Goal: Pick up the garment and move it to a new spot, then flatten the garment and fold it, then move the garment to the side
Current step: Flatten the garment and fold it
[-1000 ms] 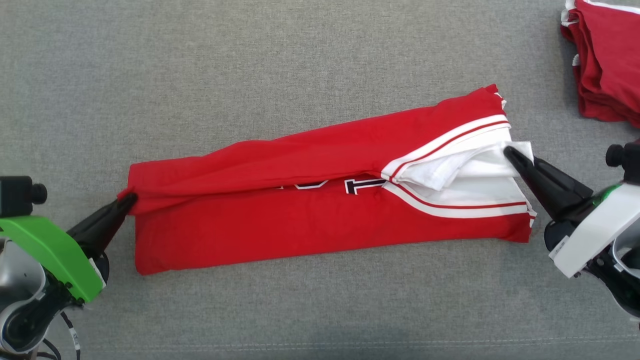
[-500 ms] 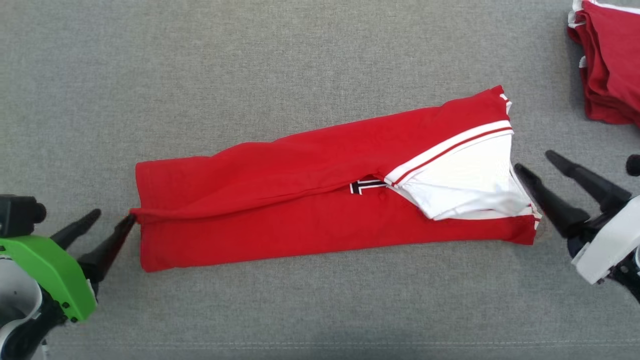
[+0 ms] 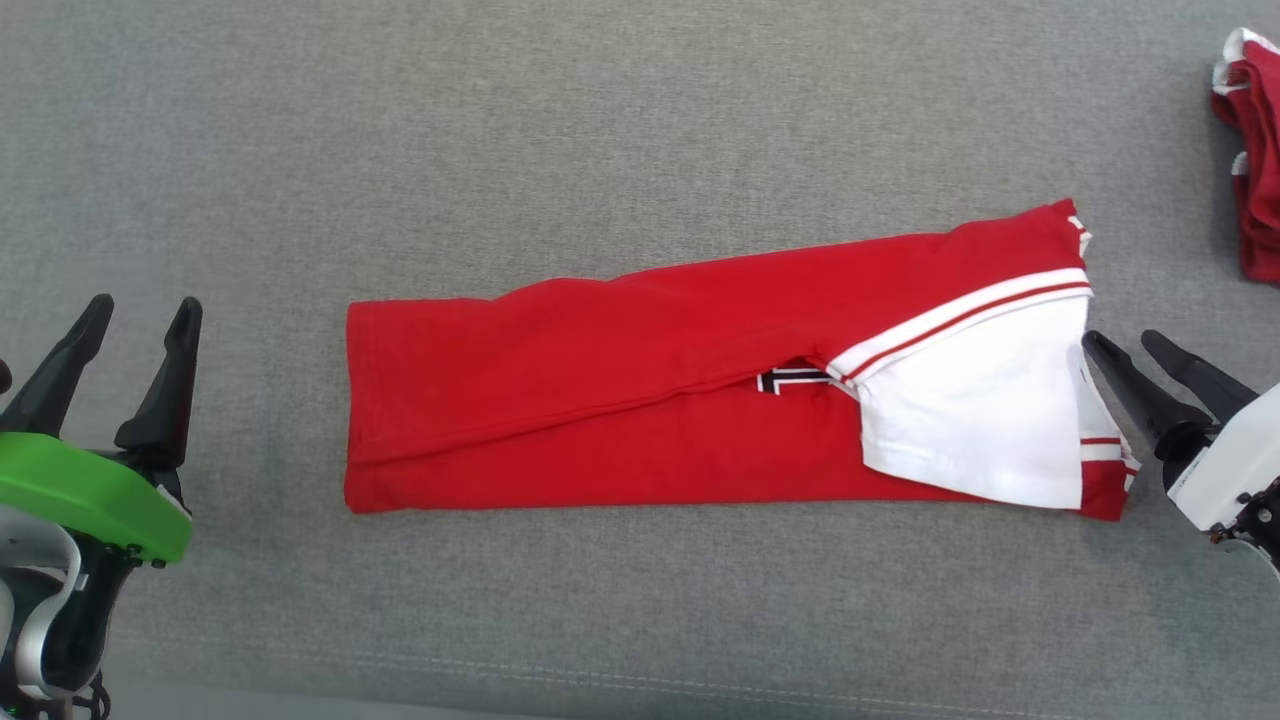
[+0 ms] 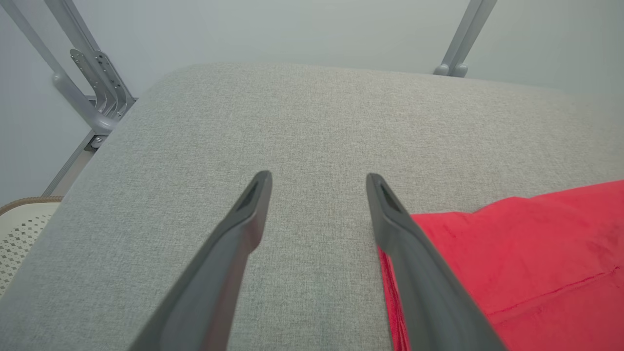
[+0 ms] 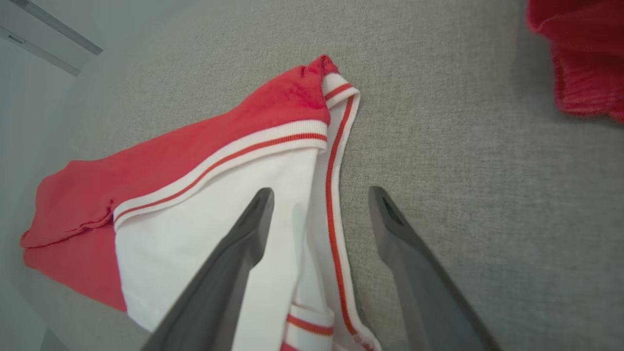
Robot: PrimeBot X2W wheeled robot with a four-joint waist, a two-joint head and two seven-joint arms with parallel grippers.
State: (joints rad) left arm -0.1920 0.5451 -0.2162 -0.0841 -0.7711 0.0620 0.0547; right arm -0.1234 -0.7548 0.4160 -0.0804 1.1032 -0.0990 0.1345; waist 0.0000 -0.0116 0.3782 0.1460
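garment (image 3: 640, 400): long folded strip on grey table (image 3: 600, 150), white panel (image 3: 970, 420) at its right end | left gripper (image 3: 145, 302): jaws apart, empty, well clear of its left end; right gripper (image 3: 1120, 338): jaws apart, empty, just beside panel | advice: pinch all layers at the corners; lift evenly

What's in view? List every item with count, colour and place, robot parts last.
shirt: one, red with a white striped-trim sleeve, folded lengthwise, centre of surface
garment stack: one, red with white trim, far right edge
fabric surface: one, grey, under everything
metal bars: several, grey, beyond the surface's edge, left wrist view
perforated basket: one, cream, beside the surface, left wrist view
left gripper: one, dark fingers, open, left of shirt, apart
right gripper: one, dark fingers, open, at shirt's sleeve end
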